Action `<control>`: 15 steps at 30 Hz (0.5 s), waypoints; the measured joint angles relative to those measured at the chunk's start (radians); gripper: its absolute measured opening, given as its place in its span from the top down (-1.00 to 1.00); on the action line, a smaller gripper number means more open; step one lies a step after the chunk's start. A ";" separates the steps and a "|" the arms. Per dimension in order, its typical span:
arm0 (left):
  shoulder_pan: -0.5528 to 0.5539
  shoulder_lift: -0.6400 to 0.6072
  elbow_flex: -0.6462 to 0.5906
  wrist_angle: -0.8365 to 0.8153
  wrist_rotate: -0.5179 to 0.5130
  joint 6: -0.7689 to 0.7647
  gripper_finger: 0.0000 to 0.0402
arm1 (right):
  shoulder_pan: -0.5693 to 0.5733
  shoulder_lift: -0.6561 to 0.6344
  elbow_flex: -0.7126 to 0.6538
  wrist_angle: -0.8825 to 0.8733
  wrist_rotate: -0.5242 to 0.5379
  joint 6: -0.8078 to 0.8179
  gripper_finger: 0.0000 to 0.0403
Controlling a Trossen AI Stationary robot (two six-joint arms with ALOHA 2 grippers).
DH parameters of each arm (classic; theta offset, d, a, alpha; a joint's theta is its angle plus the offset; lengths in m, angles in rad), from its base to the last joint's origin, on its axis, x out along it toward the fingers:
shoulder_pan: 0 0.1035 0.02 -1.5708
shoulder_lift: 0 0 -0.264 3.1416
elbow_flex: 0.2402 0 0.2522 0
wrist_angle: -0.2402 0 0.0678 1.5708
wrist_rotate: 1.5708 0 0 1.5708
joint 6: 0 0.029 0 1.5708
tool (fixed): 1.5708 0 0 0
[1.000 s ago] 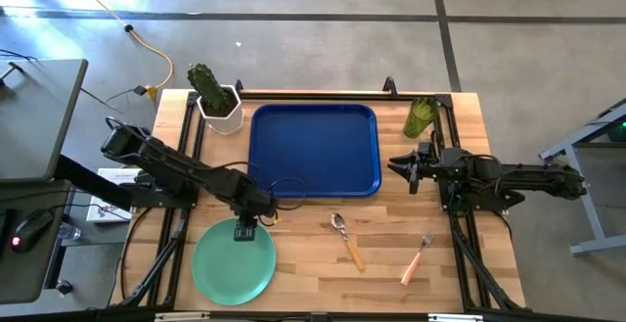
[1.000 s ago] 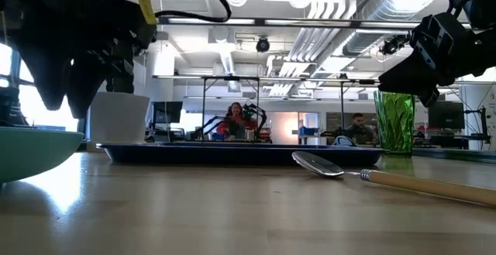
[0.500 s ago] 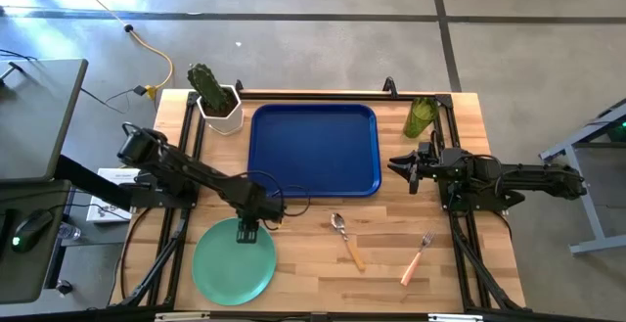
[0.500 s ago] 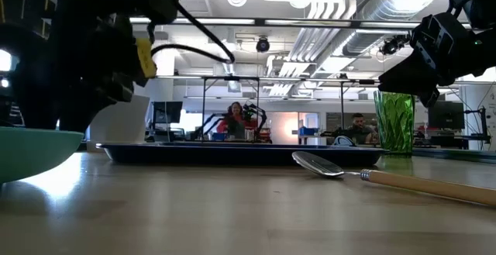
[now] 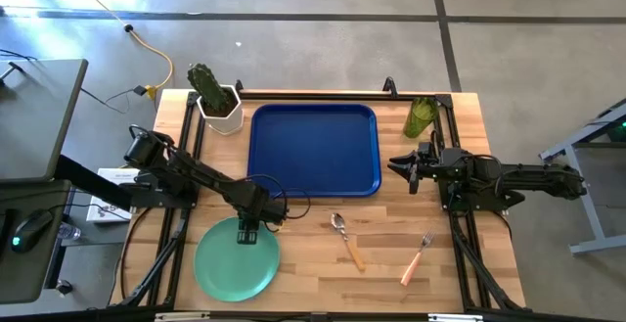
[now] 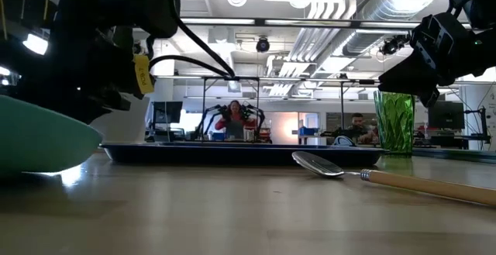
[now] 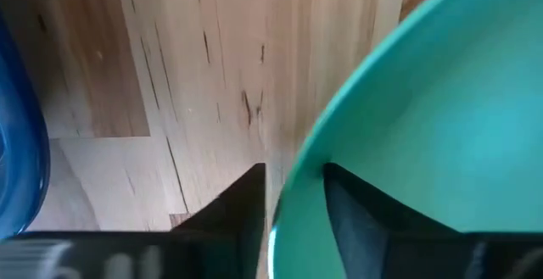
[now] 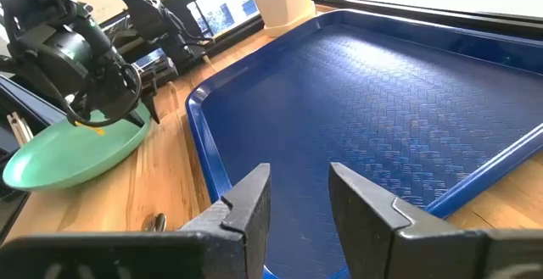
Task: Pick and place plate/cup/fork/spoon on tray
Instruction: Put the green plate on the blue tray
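Note:
The mint-green plate [image 5: 235,263] lies near the table's front left; it also shows in the low view [image 6: 39,139] and the right wrist view [image 8: 72,156]. My left gripper [image 5: 246,232] is shut on its far rim. The dark blue tray [image 5: 315,149] lies at the far middle. The green cup [image 5: 421,116] stands right of the tray. The spoon [image 5: 346,239] and the fork [image 5: 417,257] lie flat near the front right. My right gripper [image 5: 399,165] is open and holds nothing, level at the tray's right edge, also seen in its own wrist view [image 8: 297,186]. My left gripper pinches the plate's far rim [image 7: 293,186] between its two fingers, one finger [image 7: 356,220] on the plate's upper face and one [image 7: 242,211] outside the rim. The fingers come from above, pointing down. The plate sits tilted in the low view.
A green cactus in a white pot [image 5: 217,99] stands at the tray's far left corner. Black frame rails run along the table's left [image 5: 181,224] and right [image 5: 469,234] sides. Bare wood lies between the plate and the spoon.
My left gripper has gone a little toward the table's near edge and down onto the plate's far rim. The plate, level before, now stands tilted and has shifted slightly toward the table's right.

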 joint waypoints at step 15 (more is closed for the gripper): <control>0.000 -0.004 0.003 0.003 0.143 0.002 0.98 | 0.000 0.000 0.000 0.000 0.000 0.000 0.44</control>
